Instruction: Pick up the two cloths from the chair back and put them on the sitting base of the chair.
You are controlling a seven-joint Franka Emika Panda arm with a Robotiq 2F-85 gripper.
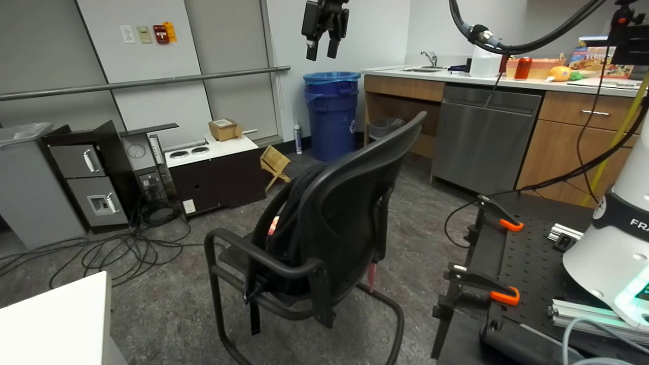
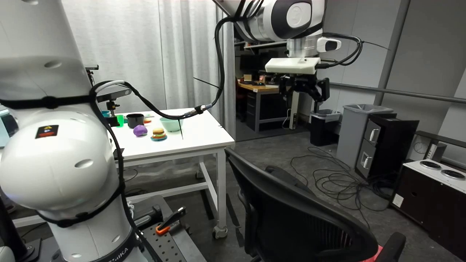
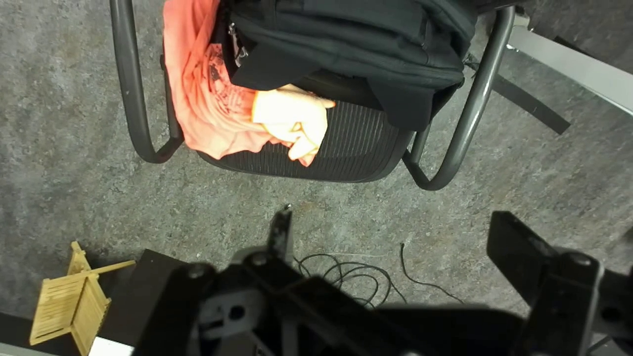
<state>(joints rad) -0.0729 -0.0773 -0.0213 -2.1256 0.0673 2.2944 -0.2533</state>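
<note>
Wrist view: seen from above, a coral-pink, partly patterned cloth [image 3: 212, 118] lies crumpled over the left part of the black mesh seat [image 3: 366, 138] of a tubular-armed office chair [image 3: 131, 84]. Touching it on the seat is a pale, glaring patch of fabric [image 3: 296, 118]; whether this is the second cloth or part of the same one, I cannot tell. A black fabric bag [image 3: 356, 44] sits across the upper part of the seat, overlapping the coral cloth. The robot's black fingers [image 3: 517, 252] are spread wide, with grey mottled floor and loops of thin black cable [image 3: 366, 266] showing through the gap.

In both exterior views the fingers hang high in the air, well apart from the chair. In an exterior view, the curved black mesh chair back [image 1: 350, 223] is seen from behind, the bag against its far side; a small red strip [image 1: 371, 276] hangs by its lower edge. In an exterior view, a white rectangular surface [image 2: 204, 127] carries a mint-green round bowl [image 2: 169, 125], a purple rounded object [image 2: 140, 130] and a toy burger [image 2: 158, 132] on a small blue plate [image 2: 160, 138].
</note>
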